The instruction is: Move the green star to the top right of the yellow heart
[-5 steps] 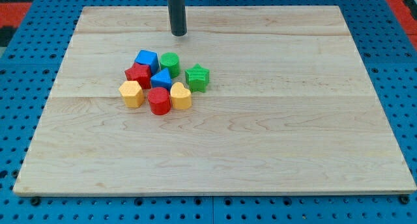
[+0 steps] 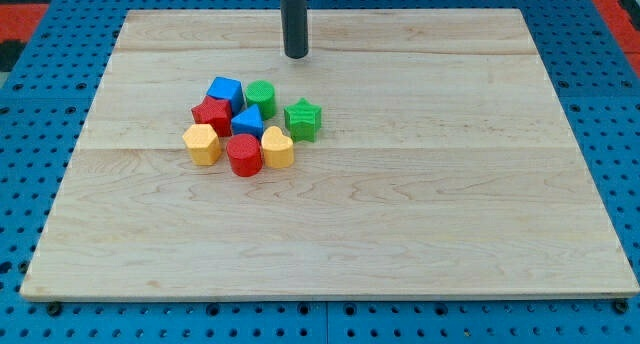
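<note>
The green star (image 2: 303, 119) lies on the wooden board (image 2: 420, 204), just up and to the right of the yellow heart (image 2: 277, 147). The two stand close, with a slight gap. My tip (image 2: 296, 55) is above the star toward the view's top, well apart from all blocks.
A tight cluster lies left of the star: a green cylinder (image 2: 261, 95), a blue cube (image 2: 225, 91), a red star (image 2: 211, 115), a blue triangle (image 2: 248, 122), a yellow hexagon (image 2: 202, 144) and a red cylinder (image 2: 244, 155). A blue pegboard surrounds the board.
My tip has moved a little to the view's right. No block has moved.
</note>
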Controlling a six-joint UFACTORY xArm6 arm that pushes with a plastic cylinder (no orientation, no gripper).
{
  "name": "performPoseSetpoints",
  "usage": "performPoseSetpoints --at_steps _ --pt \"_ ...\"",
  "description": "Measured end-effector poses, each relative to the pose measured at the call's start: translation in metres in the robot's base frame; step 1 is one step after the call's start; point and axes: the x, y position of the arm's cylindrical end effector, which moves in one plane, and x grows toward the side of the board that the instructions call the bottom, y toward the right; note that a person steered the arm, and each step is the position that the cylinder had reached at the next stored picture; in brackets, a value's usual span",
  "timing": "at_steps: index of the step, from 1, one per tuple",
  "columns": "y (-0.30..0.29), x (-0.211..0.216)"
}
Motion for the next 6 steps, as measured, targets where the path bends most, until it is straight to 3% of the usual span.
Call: performPoseSetpoints --at_steps 1,2,6 --pt "0.040 0.000" --pt "0.065 0.031" --pt "-0.020 0.134"
